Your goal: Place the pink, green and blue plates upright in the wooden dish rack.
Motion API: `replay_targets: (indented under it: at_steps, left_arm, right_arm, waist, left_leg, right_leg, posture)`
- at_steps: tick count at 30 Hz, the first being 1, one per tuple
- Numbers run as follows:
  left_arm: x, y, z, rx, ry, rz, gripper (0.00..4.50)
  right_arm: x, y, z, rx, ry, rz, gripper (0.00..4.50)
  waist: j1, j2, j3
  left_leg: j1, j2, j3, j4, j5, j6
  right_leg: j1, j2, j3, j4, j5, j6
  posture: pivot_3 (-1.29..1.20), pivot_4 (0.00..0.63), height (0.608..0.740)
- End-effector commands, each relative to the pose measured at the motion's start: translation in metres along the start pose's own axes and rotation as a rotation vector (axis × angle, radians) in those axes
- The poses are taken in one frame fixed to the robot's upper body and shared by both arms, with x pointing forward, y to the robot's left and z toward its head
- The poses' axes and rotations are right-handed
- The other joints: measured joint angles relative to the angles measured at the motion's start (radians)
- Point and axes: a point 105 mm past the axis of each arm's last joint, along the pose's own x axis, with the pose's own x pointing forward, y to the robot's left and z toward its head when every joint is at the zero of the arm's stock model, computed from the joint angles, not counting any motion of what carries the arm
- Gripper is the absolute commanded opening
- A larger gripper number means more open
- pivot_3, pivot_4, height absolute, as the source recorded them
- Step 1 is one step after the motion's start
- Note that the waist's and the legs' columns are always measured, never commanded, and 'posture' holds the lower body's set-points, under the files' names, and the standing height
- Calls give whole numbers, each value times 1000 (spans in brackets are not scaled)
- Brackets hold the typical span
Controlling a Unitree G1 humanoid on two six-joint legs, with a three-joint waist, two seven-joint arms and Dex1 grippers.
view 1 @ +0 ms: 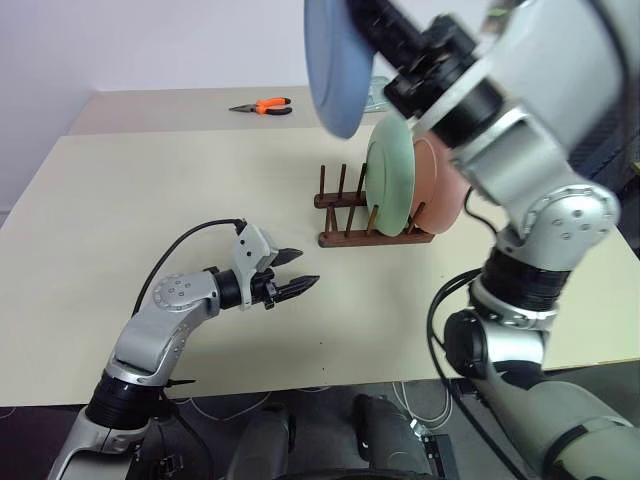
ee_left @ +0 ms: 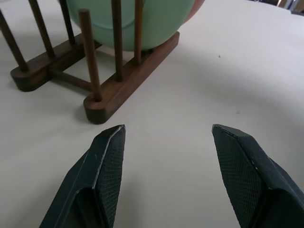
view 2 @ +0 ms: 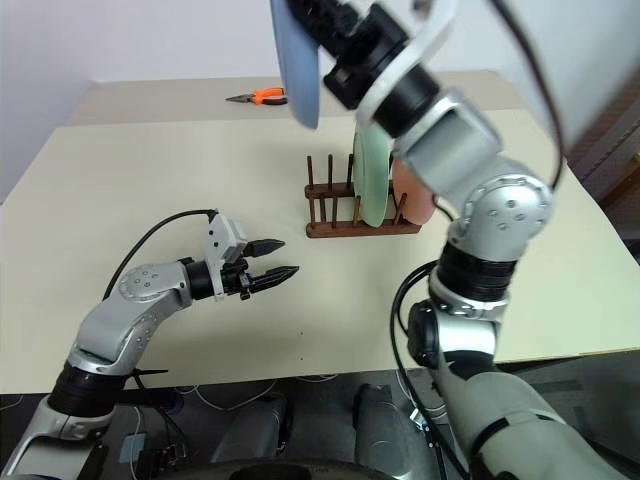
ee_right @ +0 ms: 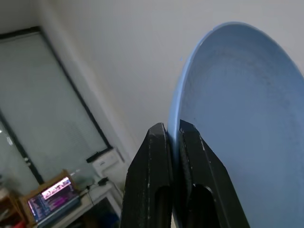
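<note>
Already racked: green plate (view 1: 390, 180), pink plate (view 1: 445, 190).

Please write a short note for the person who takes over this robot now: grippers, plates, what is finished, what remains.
Right gripper: shut on the blue plate, held up in the air above the wooden dish rack.
Left gripper: open, empty, low over the table in front of the rack.
Done: green plate and pink plate stand upright in the rack.
Left: put the blue plate upright into the free pegs beside the green plate, then release.
</note>
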Motion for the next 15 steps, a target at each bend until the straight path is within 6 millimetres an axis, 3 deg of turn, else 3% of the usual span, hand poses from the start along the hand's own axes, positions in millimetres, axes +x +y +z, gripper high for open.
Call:
replay_targets:
  at_steps: [1, 5, 15]
  left_arm:
    - [-7, 2, 13, 33, -35, 23, 2994]
    - [-7, 1, 15, 32, -35, 25, 2994]
    - [-7, 0, 18, 28, -33, 33, 2994]
  right_arm:
    - [-1, -2, -6, 45, -3, -32, 33]
    - [-4, -11, -11, 124, -8, -74, 33]
    - [-10, -59, -35, 210, 56, -271, 33]
  waist:
    - [-3, 0, 0]
    - [-6, 1, 1]
    - [-8, 3, 1]
  left_leg:
    - [0, 0, 0, 0, 0, 0]
    - [1, 0, 2, 0, 0, 0]
    - [1, 1, 2, 0, 0, 0]
  right_leg:
    - [0, 0, 0, 0, 1, 1]
    - [0, 0, 0, 1, 0, 1]
    - [0, 1, 0, 1, 0, 0]
  posture:
    - [0, 150, 740]
    - [0, 150, 740]
    - [0, 150, 740]
